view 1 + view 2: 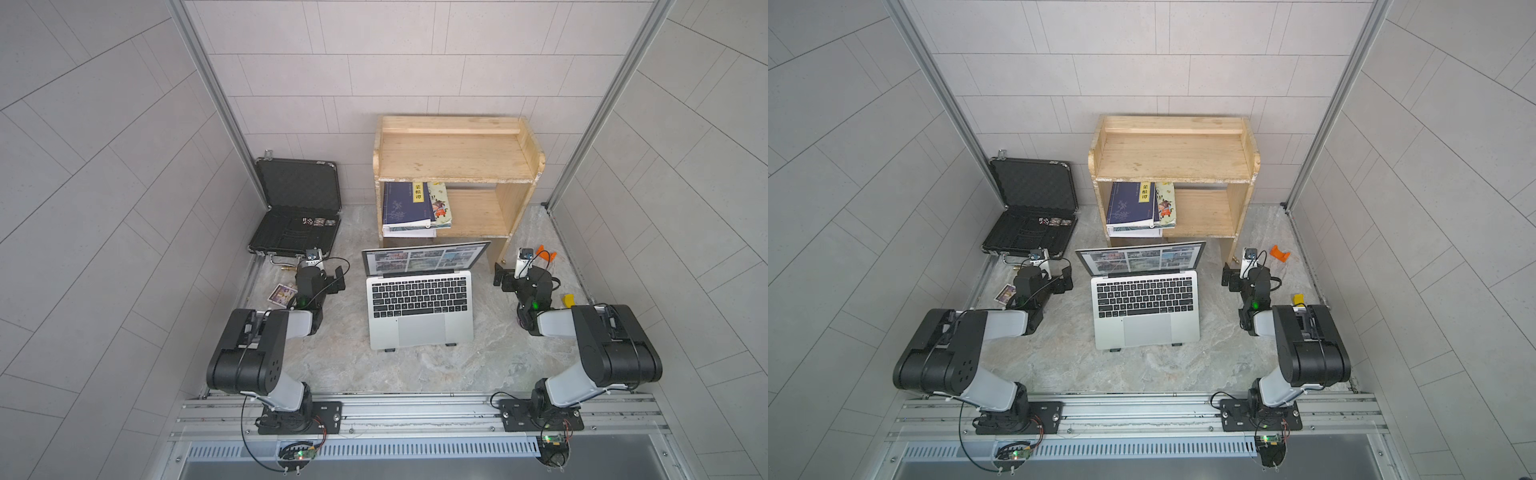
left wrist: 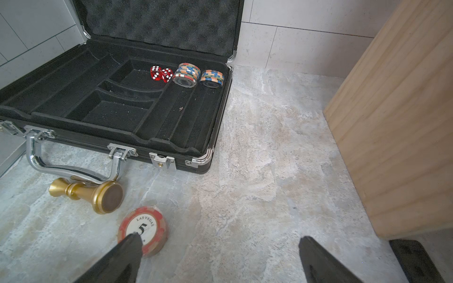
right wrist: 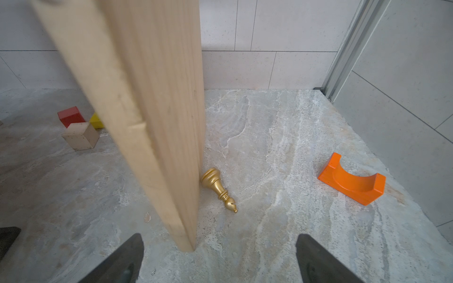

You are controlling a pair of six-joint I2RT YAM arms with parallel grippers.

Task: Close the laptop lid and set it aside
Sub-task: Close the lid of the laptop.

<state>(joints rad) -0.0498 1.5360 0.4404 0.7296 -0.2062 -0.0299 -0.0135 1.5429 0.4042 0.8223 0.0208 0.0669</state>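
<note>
Space at the middle of the surface (image 1: 415, 374) was taken up by the laptop (image 1: 419, 307), its keyboard and trackpad facing up. The laptop lid (image 1: 426, 257) was found raised and tilted back towards the wooden shelf unit (image 1: 453, 158), with tiled pictures lit on its screen. It was touched by neither arm. A stack of books (image 1: 409, 203) was seen lying on the unit's lower shelf.

The left claw (image 1: 337, 280) was held near the laptop's left edge, level with the hinge, its jaws spread wide with nothing between them. In the left wrist view the fingertips (image 2: 132, 241) were shown well apart. One of them overlapped a red poker chip (image 2: 143, 229), and whether the chip was touched could not be told. A gold chess piece (image 2: 90, 194) was seen lying on its side beside the handle of the open black briefcase (image 2: 117, 105). Two red dice (image 2: 161, 74) and two short stacks of chips (image 2: 186, 74) were seen at the briefcase's far end.

The right claw (image 1: 503, 276) was held off the laptop's right side, near the shelf unit's leg, likewise wide apart and empty. In the right wrist view a second gold chess piece (image 3: 218, 187) was seen lying just beside that leg. An orange arched block (image 3: 351, 182) was seen well apart from it, and three small cubes (image 3: 82, 136) were grouped on the leg's other side.
</note>
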